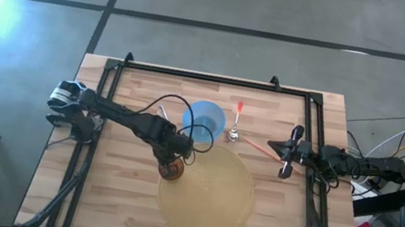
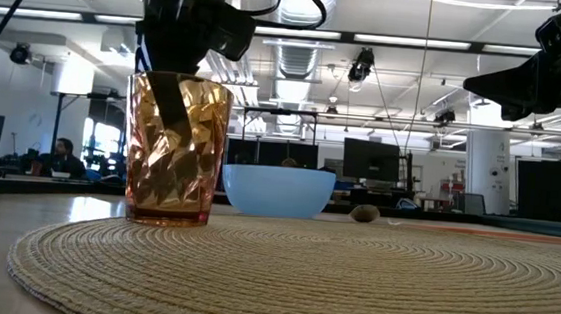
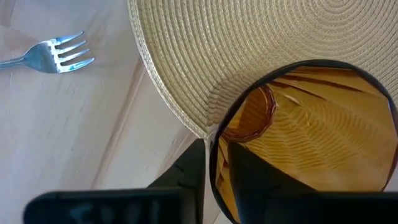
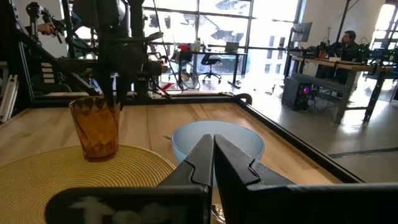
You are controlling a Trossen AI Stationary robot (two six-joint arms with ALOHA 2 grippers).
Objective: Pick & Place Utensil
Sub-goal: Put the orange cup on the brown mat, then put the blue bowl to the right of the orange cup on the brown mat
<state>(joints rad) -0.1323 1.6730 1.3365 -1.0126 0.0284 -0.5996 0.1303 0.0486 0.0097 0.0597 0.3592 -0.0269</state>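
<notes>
An amber faceted cup (image 2: 175, 154) stands on the left edge of the round woven mat (image 1: 209, 197). My left gripper (image 3: 208, 180) is at the cup (image 1: 171, 170), shut on its wall. A fork (image 3: 59, 55) lies on the wood beside the mat. A red-handled utensil (image 1: 239, 110) and an orange-handled one (image 1: 256, 146) lie right of the blue bowl (image 1: 204, 120). My right gripper (image 4: 211, 155) is shut and hovers above the table near the orange handle's right end, touching nothing. My left gripper holds the cup by its rim (image 3: 211, 146) on the side toward the table's far edge. One finger (image 3: 249, 177) reaches inside the cup and the other (image 3: 183, 177) stays outside. The fingers come from above, pointing down. The cup is upright with its base (image 2: 167, 218) on the mat.
The blue bowl (image 2: 278, 190) stands just beyond the cup toward the far edge. A black frame rail (image 1: 208, 79) runs around the table. The mat's middle and the wood near the table's near edge are bare. People sit at desks in the room behind.
</notes>
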